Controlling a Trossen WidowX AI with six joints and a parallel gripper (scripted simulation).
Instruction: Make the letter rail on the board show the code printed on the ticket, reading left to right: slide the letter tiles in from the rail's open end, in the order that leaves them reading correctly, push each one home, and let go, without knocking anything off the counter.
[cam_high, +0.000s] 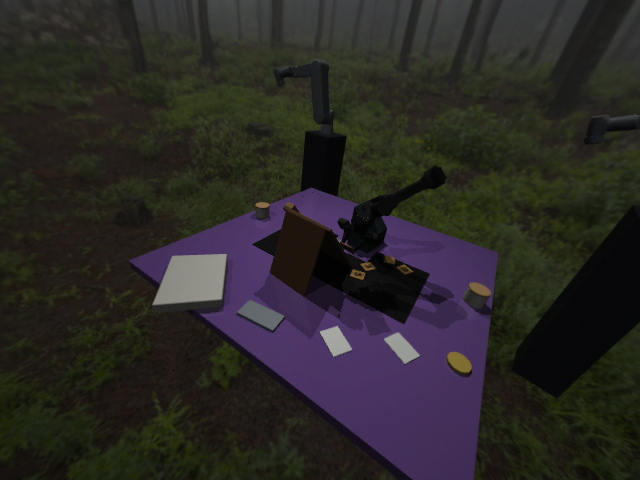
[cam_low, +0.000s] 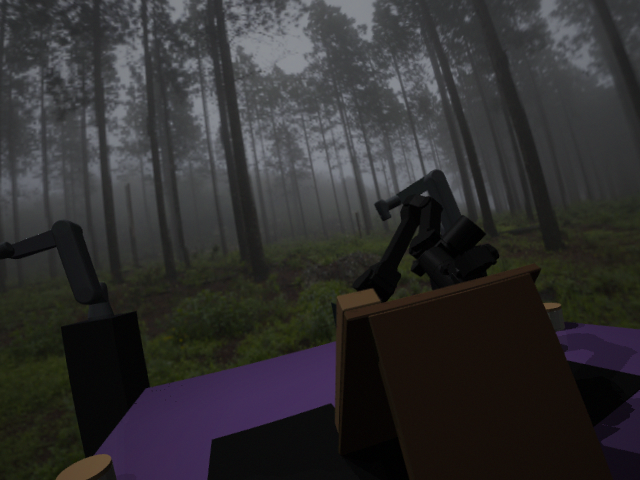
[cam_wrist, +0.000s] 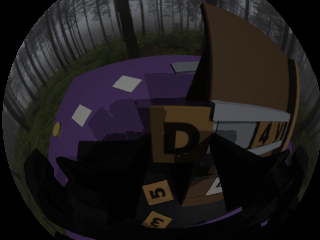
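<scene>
Arm: black six-joint robot arm (cam_high: 398, 198), centre right of the top view, reaching down and leftward from its raised elbow at upper right toward the tilted brown wooden board (cam_high: 299, 250); in the exterior view the wrist shows just above the board's top edge, right of centre.

Claw: black parallel-jaw gripper (cam_wrist: 179, 142), closed partway on a tan square letter tile marked "D" (cam_wrist: 175, 140). Fingers stand held apart by the tile's width. In the wrist view the tile fills the centre of the frame, face toward the camera, upright.

Rail: grey letter rail (cam_wrist: 250, 114), a pale strip across the board's face, right of centre in the wrist view. The D tile's right edge lies just beside the rail's near end; whether it has entered the rail cannot be told. Tan tile marked "4" (cam_wrist: 267, 135) already sits in the rail farther right, with another character beside it too small to read.

Loose tiles: tan tile marked "5" (cam_wrist: 158, 194) and tan tile marked "3" (cam_wrist: 158, 220), lower centre of the wrist view, below the claw, flat on the black mat (cam_high: 398, 297). The white printed ticket, partly hidden, lies just right of them.

Counter: purple table top (cam_high: 361, 382); two small white cards (cam_high: 336, 341) in the lower middle of the top view, well apart from the claw.
</scene>
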